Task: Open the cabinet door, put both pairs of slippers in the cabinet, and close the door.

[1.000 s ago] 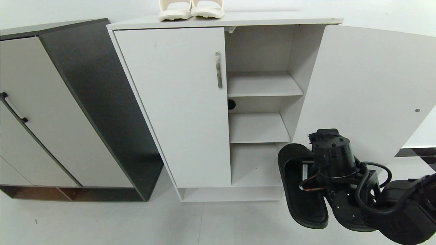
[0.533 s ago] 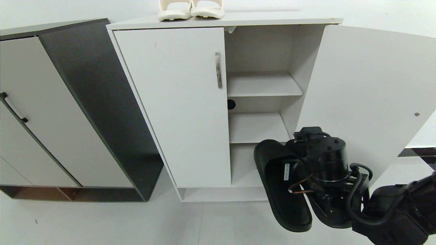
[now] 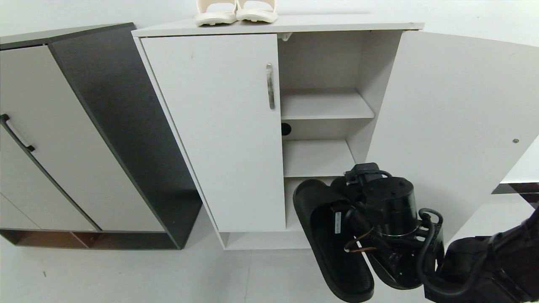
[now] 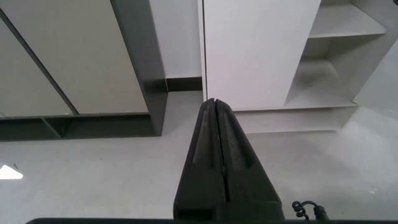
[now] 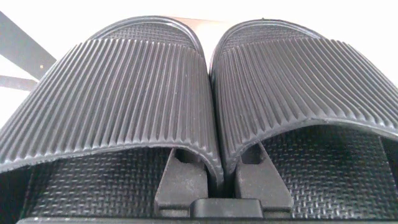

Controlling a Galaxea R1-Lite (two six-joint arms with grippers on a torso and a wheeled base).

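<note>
The white cabinet stands with its right door swung wide and its left door shut. Inside, three bare shelves show. A pair of black slippers hangs in front of the lowest opening, pinched together by my right gripper, which is shut on their straps. The right wrist view shows the two ribbed straps pressed side by side over the fingers. A cream pair of slippers rests on the cabinet top. My left gripper is shut with nothing in it, held low above the floor in front of the cabinet.
A grey and black cabinet with a dark handle stands to the left, close beside the white one. The open door blocks the space on the right. Bare light floor lies in front.
My right gripper has carried the black slippers leftward, from in front of the open door to in front of the lowest shelf opening. The left arm shows no earlier frame.
</note>
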